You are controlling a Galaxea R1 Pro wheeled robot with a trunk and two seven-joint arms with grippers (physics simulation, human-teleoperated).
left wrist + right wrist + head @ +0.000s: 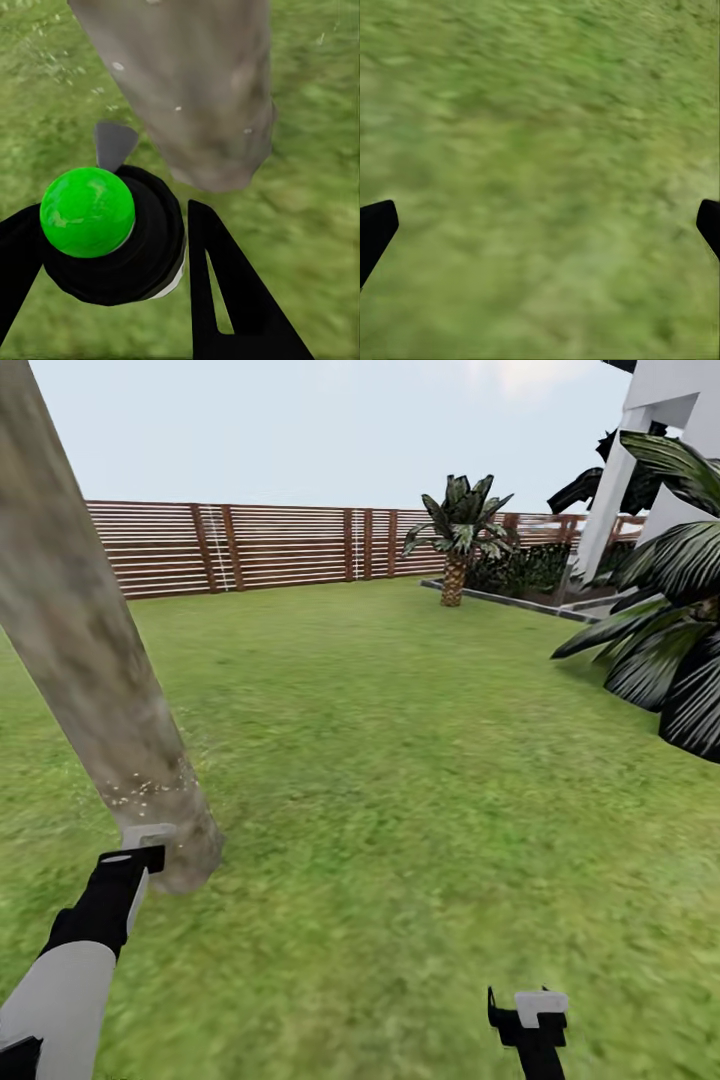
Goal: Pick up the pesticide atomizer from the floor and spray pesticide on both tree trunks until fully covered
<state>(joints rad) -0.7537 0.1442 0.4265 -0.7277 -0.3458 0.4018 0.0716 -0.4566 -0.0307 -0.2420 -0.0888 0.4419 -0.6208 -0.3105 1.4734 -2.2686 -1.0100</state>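
A thick mottled tree trunk [85, 660] rises from the lawn [420, 780], white pesticide [145, 790] specks dusting its base. My left gripper [112, 247] pinches the black, green-tipped pesticide atomizer [105, 232] just beside the base. My right gripper [540, 225] hangs spread above grass.

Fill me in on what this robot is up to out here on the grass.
It is spraying a tree. The left gripper is shut on the pesticide atomizer, held close to the foot of the tree trunk. White specks of pesticide dot the lower trunk, while the bark higher up looks bare. The right gripper hangs open over the lawn, holding nothing.
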